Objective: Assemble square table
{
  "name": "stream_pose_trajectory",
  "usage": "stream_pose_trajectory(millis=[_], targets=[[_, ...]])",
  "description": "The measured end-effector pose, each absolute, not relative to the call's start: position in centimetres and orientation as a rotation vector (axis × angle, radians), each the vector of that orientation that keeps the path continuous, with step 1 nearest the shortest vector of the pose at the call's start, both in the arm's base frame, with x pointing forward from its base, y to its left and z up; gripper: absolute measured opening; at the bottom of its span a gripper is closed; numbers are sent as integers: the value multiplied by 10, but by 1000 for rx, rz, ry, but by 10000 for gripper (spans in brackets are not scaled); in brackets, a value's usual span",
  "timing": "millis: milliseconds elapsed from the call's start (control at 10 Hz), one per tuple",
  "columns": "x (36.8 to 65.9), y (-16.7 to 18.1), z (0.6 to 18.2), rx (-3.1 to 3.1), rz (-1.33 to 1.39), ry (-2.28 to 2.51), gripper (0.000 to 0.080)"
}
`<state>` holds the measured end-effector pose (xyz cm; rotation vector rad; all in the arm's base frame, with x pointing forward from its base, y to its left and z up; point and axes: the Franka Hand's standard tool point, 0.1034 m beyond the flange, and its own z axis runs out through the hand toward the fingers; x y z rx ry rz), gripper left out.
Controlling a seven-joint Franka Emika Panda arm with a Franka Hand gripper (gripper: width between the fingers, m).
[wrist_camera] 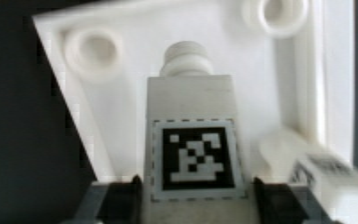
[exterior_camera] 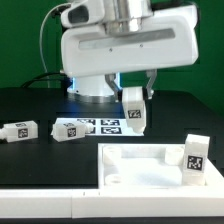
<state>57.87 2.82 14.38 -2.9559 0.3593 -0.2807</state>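
Within the gripper (exterior_camera: 135, 96), a tagged white leg (exterior_camera: 133, 116), over the square top (exterior_camera: 140, 165).

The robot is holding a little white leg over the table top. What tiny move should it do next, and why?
Probably slide the leg sideways until its tip sits over the nearby round socket, before lowering. The pincer grips the leg above the square top, and in the wrist view the tip points at flat plastic beside that hole.

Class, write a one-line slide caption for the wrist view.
Claw grips a tagged white leg, aimed towards the square top's round sockets.
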Motion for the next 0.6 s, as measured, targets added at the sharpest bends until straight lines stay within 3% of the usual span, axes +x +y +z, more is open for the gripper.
stream_pose_trajectory(millis=[400, 600], targets=[[575, 18, 134, -2978, -718, 361, 285], [588, 8, 125, -3002, -760, 308, 285]])
